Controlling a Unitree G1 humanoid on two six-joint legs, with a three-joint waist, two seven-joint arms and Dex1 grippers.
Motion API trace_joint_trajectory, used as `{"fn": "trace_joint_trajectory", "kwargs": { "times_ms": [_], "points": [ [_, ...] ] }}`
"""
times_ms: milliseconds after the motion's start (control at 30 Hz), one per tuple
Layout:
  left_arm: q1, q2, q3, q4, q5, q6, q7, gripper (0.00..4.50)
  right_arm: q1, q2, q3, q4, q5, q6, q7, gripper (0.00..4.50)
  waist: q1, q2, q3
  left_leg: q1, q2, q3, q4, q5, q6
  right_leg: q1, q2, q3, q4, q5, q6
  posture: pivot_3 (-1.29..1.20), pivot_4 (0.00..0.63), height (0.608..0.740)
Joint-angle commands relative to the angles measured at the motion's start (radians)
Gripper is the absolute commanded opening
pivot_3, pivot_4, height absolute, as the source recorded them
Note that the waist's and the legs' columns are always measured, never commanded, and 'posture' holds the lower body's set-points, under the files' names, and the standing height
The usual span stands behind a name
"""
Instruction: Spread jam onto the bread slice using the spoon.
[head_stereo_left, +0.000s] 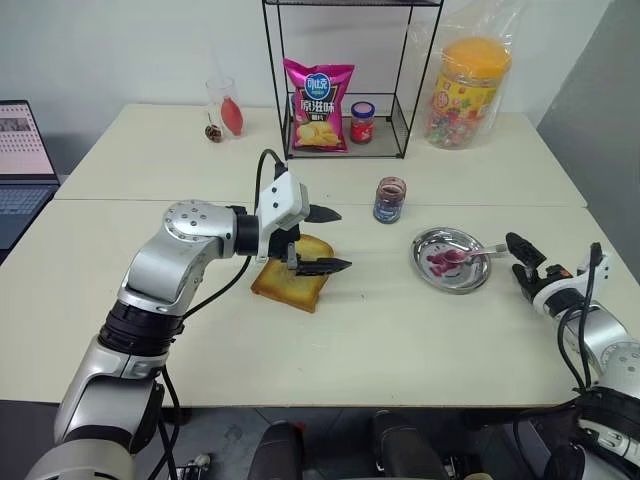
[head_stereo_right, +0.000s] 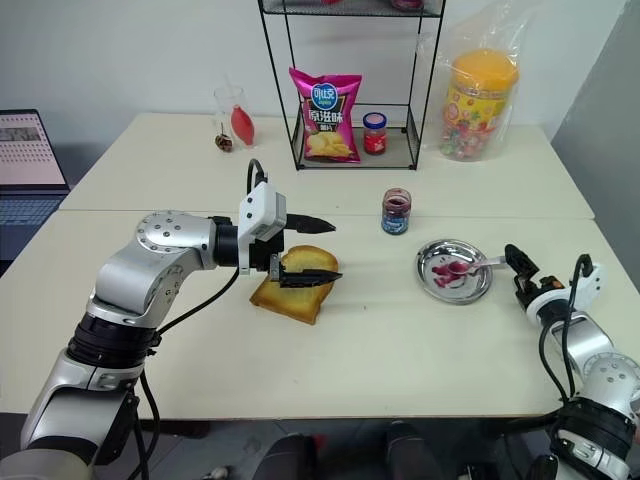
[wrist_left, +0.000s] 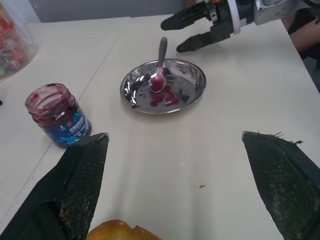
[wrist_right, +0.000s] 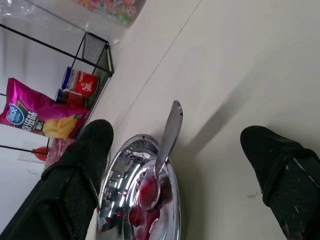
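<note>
Fingers of the right gripper (head_stereo_left: 524, 262) stand wide and empty just right of the spoon (head_stereo_left: 468, 254) — its handle overhangs the steel dish (head_stereo_left: 428, 268), so close low on that handle; left gripper (head_stereo_left: 327, 240), equally wide, hovers over the bread slice (head_stereo_left: 295, 285).

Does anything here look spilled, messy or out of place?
Only small things: jam is smeared in the steel dish, where the spoon rests, and the open jar has jam around its rim. No lid is on it. The bread slice looks bare.
</note>
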Motion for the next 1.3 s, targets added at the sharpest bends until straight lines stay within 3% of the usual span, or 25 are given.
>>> {"fn": "trace_joint_trajectory", "kwargs": {
  "times_ms": [33, 400, 1033, 1300],
  "points": [
    [-0.012, -0.009, 0.012, -0.003, 0.004, -0.031, -0.016, 4.45, -0.064, 0.003, 0.038, 0.071, -0.059, -0.065, 0.072, 4.5, -0.003, 0.0, 0.0, 0.0, 0.0, 0.0, 0.0, 0.0, 0.0, 0.0, 0.0, 0.0, 0.0, 0.0, 0.0, 0.0, 0.15, 0.74],
    [-0.011, -0.018, 0.013, 0.015, 0.026, -0.05, -0.016, 4.45, -0.184, 0.016, 0.065, 0.26, -0.169, -0.184, 0.166, 4.5, -0.029, 0.0, 0.0, 0.001, 0.0, 0.0, 0.001, 0.0, 0.001, 0.001, 0.0, 0.001, 0.0, 0.002, 0.001, 0.0, 0.15, 0.74],
    [-0.023, -0.035, 0.024, 0.05, 0.05, -0.079, -0.004, 4.5, -0.225, 0.022, 0.053, 0.315, -0.219, -0.197, 0.193, 0.18, -0.029, 0.0, 0.0, 0.002, 0.0, 0.0, 0.001, 0.001, 0.001, 0.001, 0.001, 0.001, 0.0, 0.003, 0.002, 0.0, 0.15, 0.74],
    [-0.011, -0.024, 0.037, 0.033, 0.034, -0.064, -0.012, 4.5, -0.208, 0.0, 0.058, 0.187, -0.18, -0.135, 0.218, 0.07, -0.026, 0.0, 0.0, 0.001, 0.0, 0.0, 0.0, 0.001, 0.001, 0.001, 0.001, 0.001, 0.0, 0.002, 0.001, 0.0, 0.15, 0.74]
  ]
}}
